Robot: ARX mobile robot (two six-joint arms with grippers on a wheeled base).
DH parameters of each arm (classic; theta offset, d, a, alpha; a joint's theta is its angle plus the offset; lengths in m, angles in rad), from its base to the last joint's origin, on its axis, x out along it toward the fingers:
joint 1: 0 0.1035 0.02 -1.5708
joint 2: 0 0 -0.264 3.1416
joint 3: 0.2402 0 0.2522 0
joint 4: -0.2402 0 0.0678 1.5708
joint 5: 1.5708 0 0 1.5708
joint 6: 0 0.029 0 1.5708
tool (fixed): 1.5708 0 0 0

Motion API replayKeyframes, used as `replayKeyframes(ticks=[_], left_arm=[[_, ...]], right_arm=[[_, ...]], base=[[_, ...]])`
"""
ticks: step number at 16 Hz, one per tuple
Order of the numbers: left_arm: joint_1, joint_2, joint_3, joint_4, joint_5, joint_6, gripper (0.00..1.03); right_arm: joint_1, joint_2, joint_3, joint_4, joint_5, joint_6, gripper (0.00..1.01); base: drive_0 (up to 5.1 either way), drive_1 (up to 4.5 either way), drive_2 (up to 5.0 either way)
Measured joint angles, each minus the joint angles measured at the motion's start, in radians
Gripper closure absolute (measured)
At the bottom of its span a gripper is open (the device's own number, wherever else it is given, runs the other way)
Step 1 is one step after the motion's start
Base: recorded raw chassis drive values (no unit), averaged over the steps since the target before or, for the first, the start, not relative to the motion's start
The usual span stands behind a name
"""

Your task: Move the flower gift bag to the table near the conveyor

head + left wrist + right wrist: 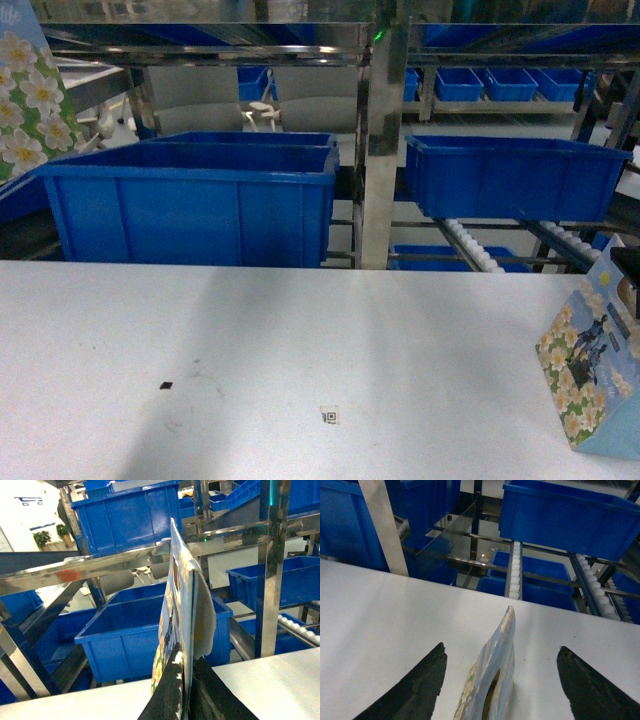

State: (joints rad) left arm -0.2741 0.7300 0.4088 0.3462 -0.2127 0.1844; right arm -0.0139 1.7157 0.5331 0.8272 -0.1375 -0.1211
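1. White table (300, 340) up front, with big blue bins (190, 205) and the steel conveyor (470, 245) with its white rollers right behind it.
2. Far left: the flower gift bag (25, 100) is up in the air above the table's left edge, not touching it. The left gripper (185, 680) is clenched on its thin edge, and the bag runs straight out beyond the fingertips.
3. Its long axis looks roughly upright. The left wrist view catches it edge-on, while the flowery face looks toward the head camera.
4. My take on doing this step well: bring it down slowly with that axis vertical so the base lands flat on the table, short of the bins. Only let go once the base is bearing weight, since a bag this thin could easily tip over.
5. Far right: a second gift bag (590, 380) stands on the table. The right gripper (501, 650) is spread wide, with that bag between its fingers and touching neither.
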Motion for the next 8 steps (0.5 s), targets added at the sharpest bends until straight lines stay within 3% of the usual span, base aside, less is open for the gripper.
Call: replayKeyframes(ticks=[3,4,6,8], left_arm=[[0.000,0.000,0.000,0.000,0.000,0.000,1.01],[0.000,0.000,0.000,0.000,0.000,0.000,1.01],[0.000,0.000,0.000,0.000,0.000,0.000,1.01],[0.000,0.000,0.000,0.000,0.000,0.000,1.01]], right_arm=[[0.011,-0.120,-0.068,0.003,0.048,0.000,0.01],[0.021,-0.303,-0.127,-0.064,0.100,-0.003,0.03],[0.020,-0.473,-0.171,-0.195,0.137,-0.003,0.03],[0.029,-0.765,-0.213,-0.435,0.177,0.000,0.03]], base=[[0.0,0.00,0.0],[0.0,0.00,0.0],[0.0,0.00,0.0],[0.0,0.00,0.0]])
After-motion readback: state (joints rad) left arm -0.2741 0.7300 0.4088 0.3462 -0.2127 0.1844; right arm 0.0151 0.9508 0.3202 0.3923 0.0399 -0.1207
